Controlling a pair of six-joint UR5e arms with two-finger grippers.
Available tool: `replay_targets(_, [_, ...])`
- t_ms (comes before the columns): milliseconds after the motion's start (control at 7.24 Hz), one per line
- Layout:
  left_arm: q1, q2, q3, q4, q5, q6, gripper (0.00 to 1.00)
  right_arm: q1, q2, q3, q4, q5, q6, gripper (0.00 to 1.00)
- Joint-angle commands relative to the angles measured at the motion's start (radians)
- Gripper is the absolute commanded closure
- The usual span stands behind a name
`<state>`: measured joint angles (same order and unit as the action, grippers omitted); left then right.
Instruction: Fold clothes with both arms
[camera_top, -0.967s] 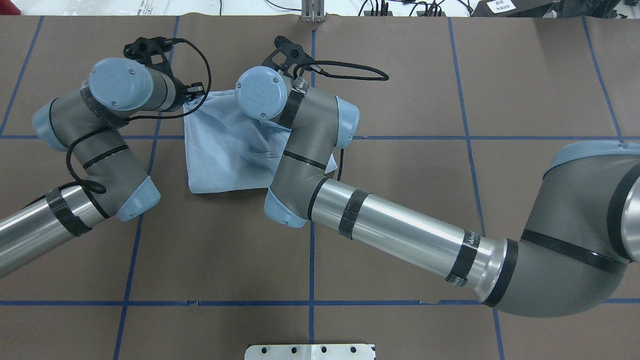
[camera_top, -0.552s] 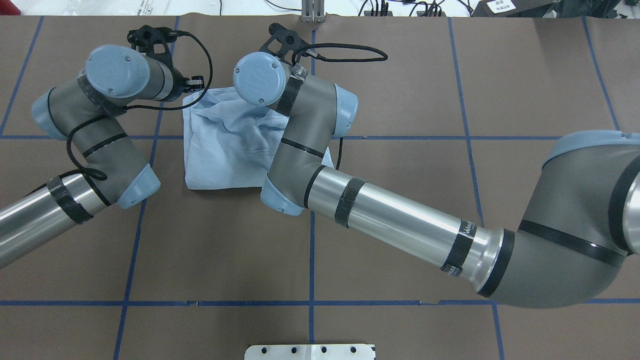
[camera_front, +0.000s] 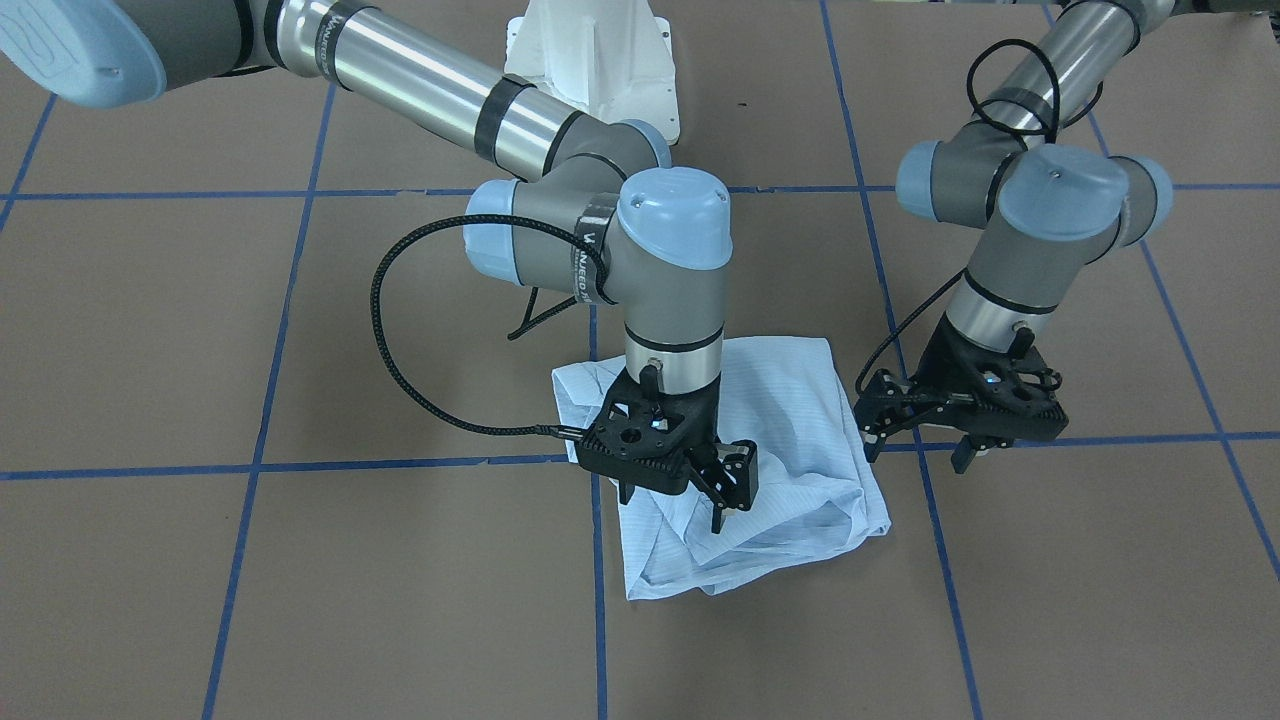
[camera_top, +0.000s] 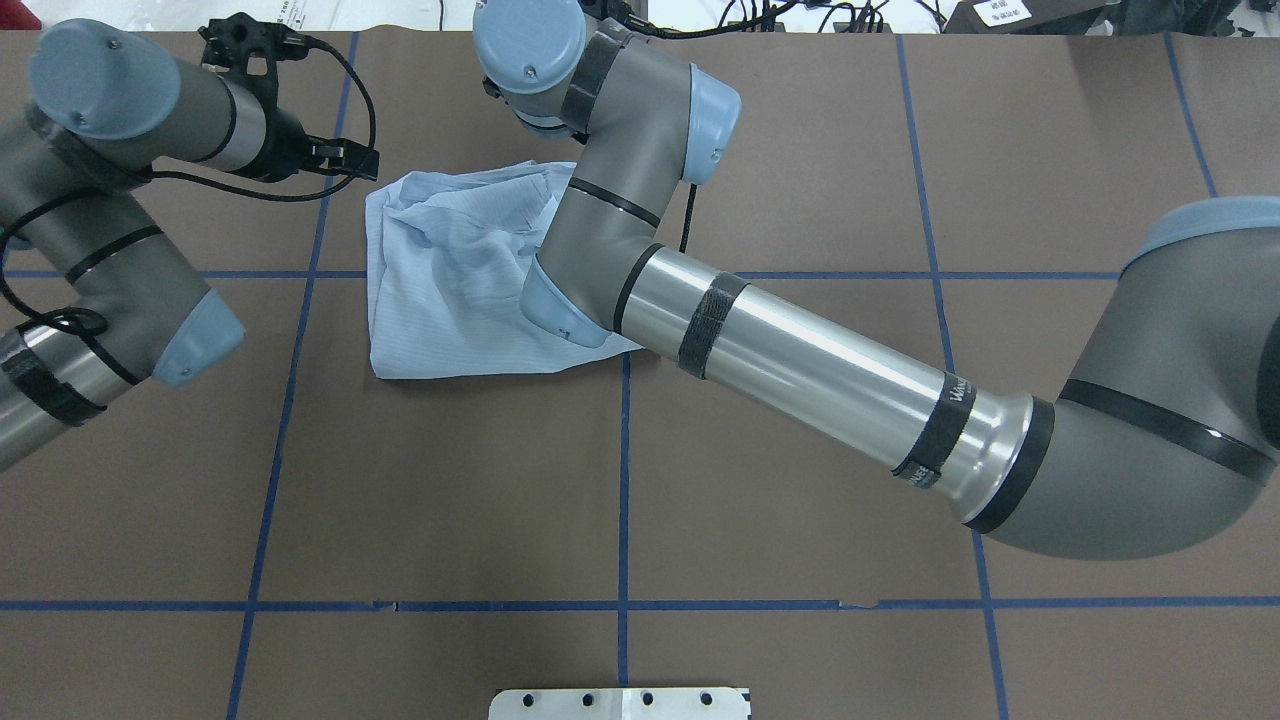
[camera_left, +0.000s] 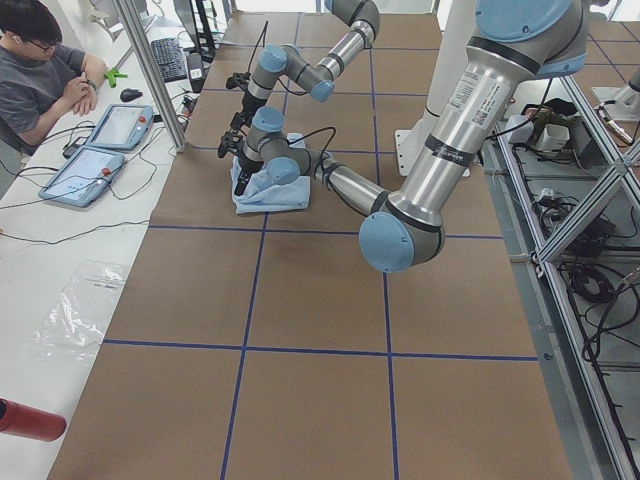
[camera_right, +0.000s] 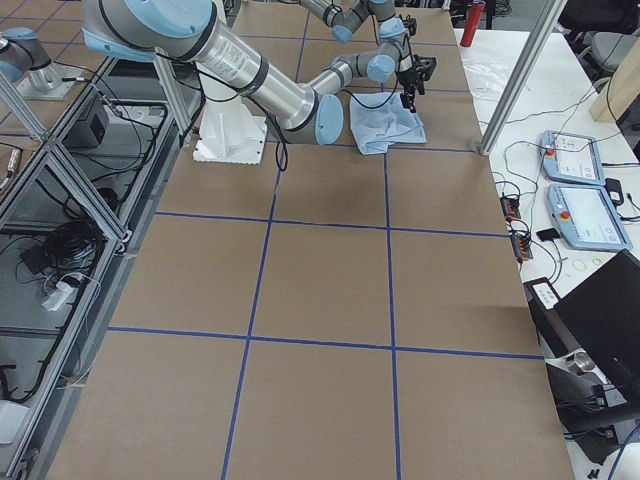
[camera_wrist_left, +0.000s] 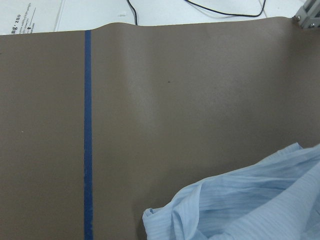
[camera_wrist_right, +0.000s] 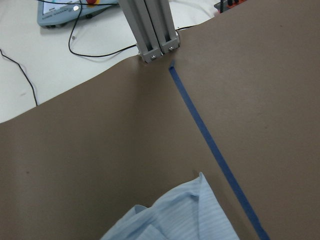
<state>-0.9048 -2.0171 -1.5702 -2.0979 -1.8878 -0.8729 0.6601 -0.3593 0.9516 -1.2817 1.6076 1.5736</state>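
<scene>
- Shirt (camera_front: 800, 420): one, pale blue, finely striped. It lay folded into a rough square bundle on the table (camera_front: 300, 580), over a crossing of blue tape lines (camera_front: 300, 466). The edge towards the robot was flat and straight; the far part was rumpled, with loose folds.
- Right gripper (camera_front: 670, 505): pointed down above the far part of the shirt. Its fingers were spread apart with nothing between them. The tips did not touch the cloth.
- Left gripper (camera_front: 915, 452): hung just beside the shirt's edge on the robot's left, over bare table. Its fingers were parted and it held nothing.
- Right arm (camera_top: 800, 370): reached across the table, with its wrist joint over the shirt's right-hand part in the overhead view.
- Left wrist view: a crumpled shirt corner in the lower right, brown table and one tape line beside it.
- Right wrist view: a shirt corner at the bottom edge, and an aluminium post (camera_wrist_right: 150, 30) at the table's far rim.
- Person (camera_left: 35, 70): seated at a side bench, well apart.
</scene>
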Motion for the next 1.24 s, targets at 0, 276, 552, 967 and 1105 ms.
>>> replay_targets(0, [-0.005, 0.057, -0.079, 0.006, -0.017, 0.014, 0.00, -0.020, -0.132, 0.227, -0.166, 0.046, -0.026, 0.00])
replay_targets(276, [-0.003, 0.057, -0.077, 0.004, -0.016, 0.014, 0.00, -0.088, -0.241, 0.346, -0.203, 0.038, 0.000, 0.00])
replay_targets(552, [-0.003, 0.055, -0.077, 0.004, -0.016, 0.014, 0.00, -0.144, -0.300, 0.378, -0.196, 0.005, 0.090, 0.03])
replay_targets(967, [-0.003, 0.055, -0.074, 0.004, -0.013, 0.012, 0.00, -0.175, -0.302, 0.378, -0.186, -0.034, 0.131, 0.35])
replay_targets(1105, [-0.003, 0.055, -0.073, 0.004, -0.013, 0.011, 0.00, -0.175, -0.305, 0.374, -0.185, -0.035, 0.132, 0.96])
